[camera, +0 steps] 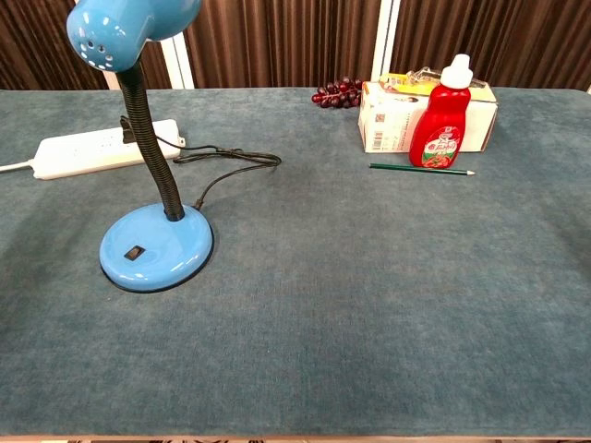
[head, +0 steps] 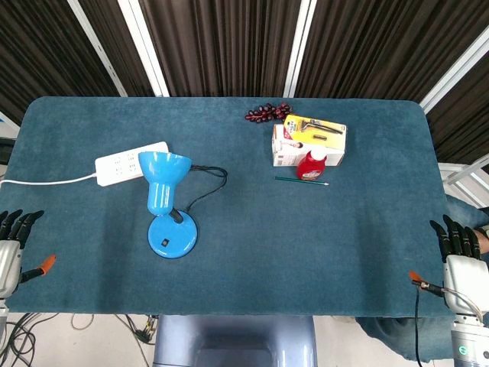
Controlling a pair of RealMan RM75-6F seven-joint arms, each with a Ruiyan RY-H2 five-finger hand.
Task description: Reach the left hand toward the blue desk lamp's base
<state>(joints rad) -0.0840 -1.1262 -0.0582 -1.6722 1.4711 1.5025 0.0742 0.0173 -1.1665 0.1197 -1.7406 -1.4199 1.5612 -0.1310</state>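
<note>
The blue desk lamp stands left of the table's middle, its round base [head: 172, 236] [camera: 156, 247] flat on the cloth and its shade [head: 163, 174] [camera: 127, 28] on a black flexible neck. My left hand [head: 14, 243] rests at the table's left edge, well to the left of the base, fingers apart and holding nothing. At the right edge sits my right hand [head: 461, 256], likewise with fingers spread and empty. Neither hand appears in the chest view.
A white power strip [head: 130, 163] [camera: 103, 148] lies behind the lamp, with the lamp's black cord [head: 206, 183] looping to it. At the back right are a cardboard box [head: 308, 144], a red bottle [camera: 443, 115], a green pencil [camera: 420, 169] and grapes [head: 267, 113].
</note>
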